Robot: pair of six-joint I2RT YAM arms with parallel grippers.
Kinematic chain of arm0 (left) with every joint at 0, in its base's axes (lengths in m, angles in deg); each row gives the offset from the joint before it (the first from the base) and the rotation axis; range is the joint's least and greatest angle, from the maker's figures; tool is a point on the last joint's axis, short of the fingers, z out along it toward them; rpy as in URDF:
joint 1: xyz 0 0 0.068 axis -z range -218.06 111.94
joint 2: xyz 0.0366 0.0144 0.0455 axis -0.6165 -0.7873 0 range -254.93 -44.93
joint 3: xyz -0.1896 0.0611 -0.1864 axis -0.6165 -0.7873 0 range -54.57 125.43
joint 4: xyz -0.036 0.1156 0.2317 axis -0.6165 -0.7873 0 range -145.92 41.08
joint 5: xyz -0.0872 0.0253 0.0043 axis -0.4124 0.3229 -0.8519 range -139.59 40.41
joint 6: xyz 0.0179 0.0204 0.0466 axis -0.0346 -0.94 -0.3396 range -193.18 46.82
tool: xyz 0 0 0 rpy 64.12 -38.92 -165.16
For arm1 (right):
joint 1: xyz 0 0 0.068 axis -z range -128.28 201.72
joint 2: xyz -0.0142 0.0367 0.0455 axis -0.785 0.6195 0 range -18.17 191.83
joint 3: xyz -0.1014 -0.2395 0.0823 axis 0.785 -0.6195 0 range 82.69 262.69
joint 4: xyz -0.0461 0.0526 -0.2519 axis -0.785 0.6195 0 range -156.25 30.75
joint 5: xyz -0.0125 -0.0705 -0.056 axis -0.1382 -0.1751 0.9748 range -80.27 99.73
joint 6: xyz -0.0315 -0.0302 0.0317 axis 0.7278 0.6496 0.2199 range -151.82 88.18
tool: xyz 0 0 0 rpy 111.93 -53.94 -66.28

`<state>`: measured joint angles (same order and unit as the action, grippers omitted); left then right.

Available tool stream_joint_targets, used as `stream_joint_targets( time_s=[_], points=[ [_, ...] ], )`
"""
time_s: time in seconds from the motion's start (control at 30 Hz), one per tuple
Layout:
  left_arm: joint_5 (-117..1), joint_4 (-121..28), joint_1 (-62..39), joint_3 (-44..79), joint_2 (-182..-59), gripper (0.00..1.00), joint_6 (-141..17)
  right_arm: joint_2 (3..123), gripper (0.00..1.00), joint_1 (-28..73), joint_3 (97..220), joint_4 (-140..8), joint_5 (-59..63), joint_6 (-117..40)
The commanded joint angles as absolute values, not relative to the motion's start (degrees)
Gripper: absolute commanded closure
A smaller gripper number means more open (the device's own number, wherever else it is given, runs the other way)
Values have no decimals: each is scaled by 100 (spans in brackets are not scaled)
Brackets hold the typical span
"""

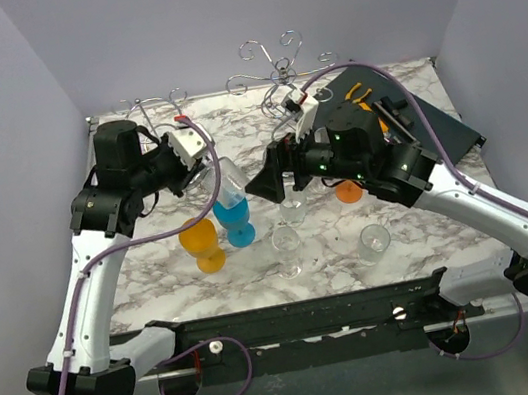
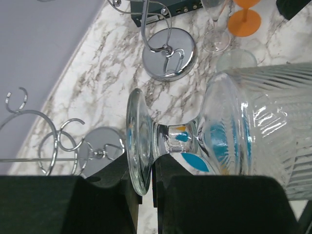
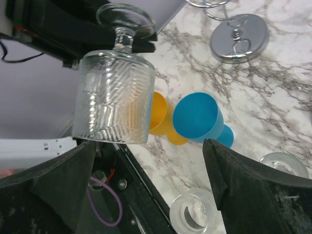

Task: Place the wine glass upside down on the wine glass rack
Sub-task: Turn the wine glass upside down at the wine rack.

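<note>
A clear ribbed wine glass [image 1: 225, 179] hangs above the table, tilted, its bowl [image 2: 263, 131] to the right in the left wrist view and its foot [image 2: 136, 141] at the fingers. My left gripper [image 2: 146, 170] is shut on the glass at the stem, just behind the foot. In the right wrist view the same glass [image 3: 114, 97] hangs foot up and mouth down, just off the left finger. My right gripper [image 3: 148, 151] is open, with nothing between its fingers. Two chrome wire wine glass racks [image 1: 273, 59] [image 1: 155, 104] stand at the back; their round bases [image 2: 169, 53] [image 2: 100, 151] show below the glass.
Under the arms stand a blue goblet [image 1: 237, 217] and an orange goblet [image 1: 203, 243]. Clear glasses [image 1: 287, 249] [image 1: 374, 240] stand nearer the front, and a small orange glass [image 1: 348, 191] sits by my right arm. A black box [image 1: 412, 112] lies at the back right.
</note>
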<state>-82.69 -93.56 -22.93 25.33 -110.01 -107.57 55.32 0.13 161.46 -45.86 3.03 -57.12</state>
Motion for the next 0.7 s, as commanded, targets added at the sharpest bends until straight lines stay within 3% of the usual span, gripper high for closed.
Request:
stream_joint_targets(
  time_s=[0.0,0.27,0.67],
  points=[
    [-8082,-9066,-2205,2594,-10690,100,-12018,5562,0,0,16585,-4176,-806,-5273],
    [-7921,-8467,-1988,2306,-10279,100,-12879,6203,0,-4,16943,-4788,-1388,-5415],
    [-7789,-8089,-1857,2016,-10066,100,-13488,6629,0,-5,16286,-6433,-1675,-5730]
  ],
)
